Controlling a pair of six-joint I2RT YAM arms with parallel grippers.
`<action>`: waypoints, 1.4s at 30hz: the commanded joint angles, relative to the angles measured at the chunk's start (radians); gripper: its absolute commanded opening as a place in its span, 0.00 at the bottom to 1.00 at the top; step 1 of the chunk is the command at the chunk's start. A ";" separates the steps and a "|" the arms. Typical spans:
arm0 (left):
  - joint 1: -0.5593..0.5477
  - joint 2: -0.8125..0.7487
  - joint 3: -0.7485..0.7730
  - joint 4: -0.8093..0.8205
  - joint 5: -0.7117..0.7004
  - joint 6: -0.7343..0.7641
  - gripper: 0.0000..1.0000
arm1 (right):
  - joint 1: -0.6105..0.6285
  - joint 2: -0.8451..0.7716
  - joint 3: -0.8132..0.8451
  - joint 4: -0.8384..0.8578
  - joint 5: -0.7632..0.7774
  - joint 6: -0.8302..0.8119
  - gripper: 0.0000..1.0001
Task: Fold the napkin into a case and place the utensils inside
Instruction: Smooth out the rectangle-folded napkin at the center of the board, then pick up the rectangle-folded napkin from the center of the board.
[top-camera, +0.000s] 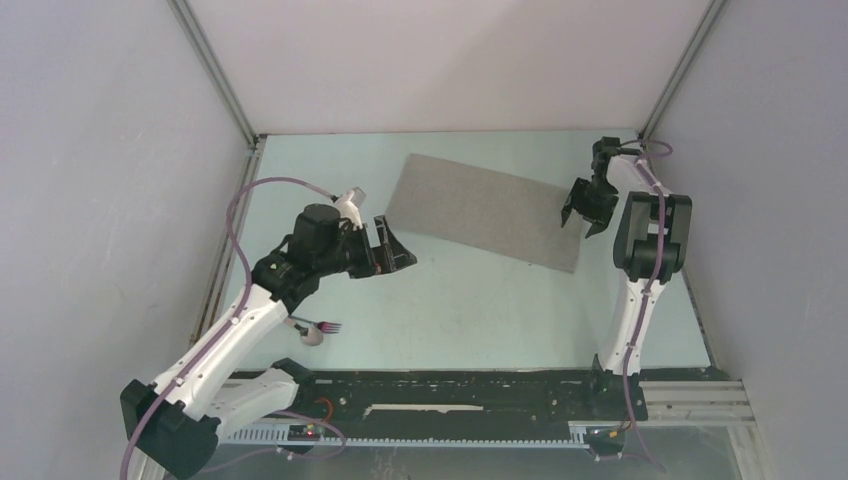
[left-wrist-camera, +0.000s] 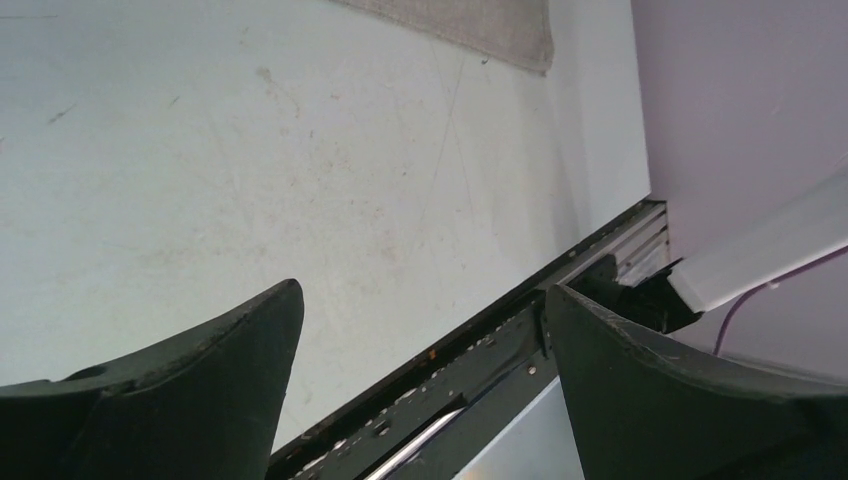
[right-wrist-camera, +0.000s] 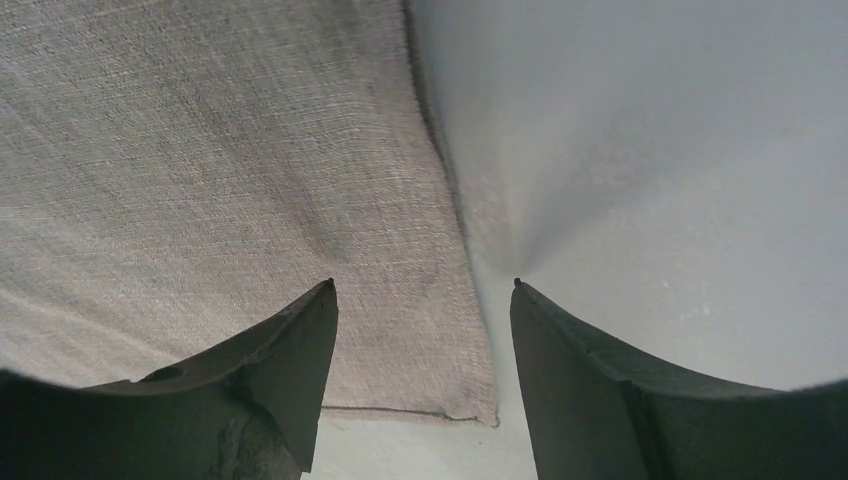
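Right pincer (top-camera: 583, 212): it is hanging over the right-hand short edge of the napkin (top-camera: 490, 210). In the right wrist view its jaws are standing apart and straddling that edge, one finger (right-wrist-camera: 270, 380) over the cloth and the other over bare surface. A corner of the cloth is showing in the gap between them. No cloth is showing pinched between the fingers.

Napkin: it is lying flat as a long grey rectangle, set askew. It is running from the middle of the tabletop's far edge down toward the right edge.

Left pincer (top-camera: 395, 247): it is hovering just beside the napkin's left near corner, with its jaws spread wide and nothing between them. Its wrist view is showing mostly bare surface below.

Utensils (top-camera: 318, 328): the spoon and fork are lying together toward the near left corner, close against the left arm and well apart from the napkin.

Surface: the tabletop (top-camera: 480, 310) is pale blue-green and is showing faint scuffs. A black rail (top-camera: 450, 395) is running along its near edge.

Room: plain pale walls (top-camera: 100, 150) are enclosing the left, far and right sides.
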 joint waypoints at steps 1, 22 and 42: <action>0.000 -0.028 -0.013 -0.104 -0.024 0.076 0.98 | 0.028 0.031 0.021 -0.024 0.053 -0.012 0.71; 0.000 -0.020 0.052 -0.153 0.003 0.117 0.98 | 0.039 -0.022 -0.193 0.136 0.024 -0.085 0.00; 0.000 0.006 0.052 -0.136 0.096 0.130 0.98 | -0.167 -0.366 -0.364 0.000 0.445 -0.112 0.00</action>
